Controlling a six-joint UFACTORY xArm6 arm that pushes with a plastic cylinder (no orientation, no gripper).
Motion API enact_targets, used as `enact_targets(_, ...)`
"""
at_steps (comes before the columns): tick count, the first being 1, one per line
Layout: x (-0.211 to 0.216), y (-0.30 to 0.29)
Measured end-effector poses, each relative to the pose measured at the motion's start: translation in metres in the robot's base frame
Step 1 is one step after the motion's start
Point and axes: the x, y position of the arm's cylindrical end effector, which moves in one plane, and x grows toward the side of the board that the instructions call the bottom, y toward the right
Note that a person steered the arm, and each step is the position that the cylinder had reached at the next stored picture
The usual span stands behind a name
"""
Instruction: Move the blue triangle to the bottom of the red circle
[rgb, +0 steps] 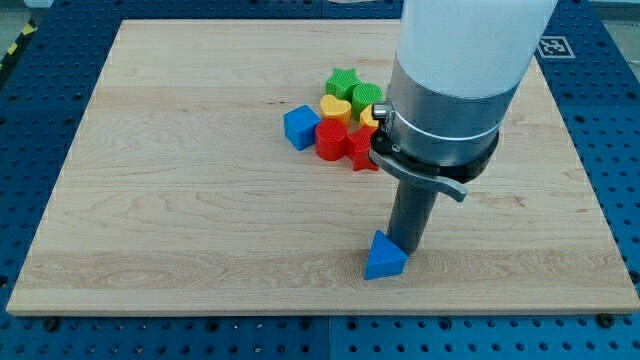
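The blue triangle (384, 257) lies on the wooden board (180, 200) near the view's bottom, right of centre. The red circle (331, 139) stands in a cluster of blocks above it, toward the view's top. My tip (405, 243) rests just above and to the right of the blue triangle, touching or nearly touching its upper right edge. The rod rises from there into the large grey and white arm body, which hides part of the cluster's right side.
Around the red circle sit a blue cube (300, 127) to its left, a red star (359, 150) to its right, a yellow heart (335, 108), a green star (343, 82), a green block (367, 97) and a partly hidden yellow block (369, 116).
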Motion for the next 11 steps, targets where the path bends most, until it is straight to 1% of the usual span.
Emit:
enact_targets(1,0.0,0.022)
enact_targets(2,0.023,0.057)
enact_targets(3,0.054,0.028)
enact_targets(4,0.026,-0.006)
enact_targets(5,0.014,-0.014)
enact_targets(6,0.029,-0.029)
enact_targets(7,0.021,-0.052)
enact_targets(8,-0.012,-0.053)
enact_targets(9,-0.015,-0.049)
enact_targets(10,-0.012,-0.013)
enact_targets(11,-0.018,-0.009)
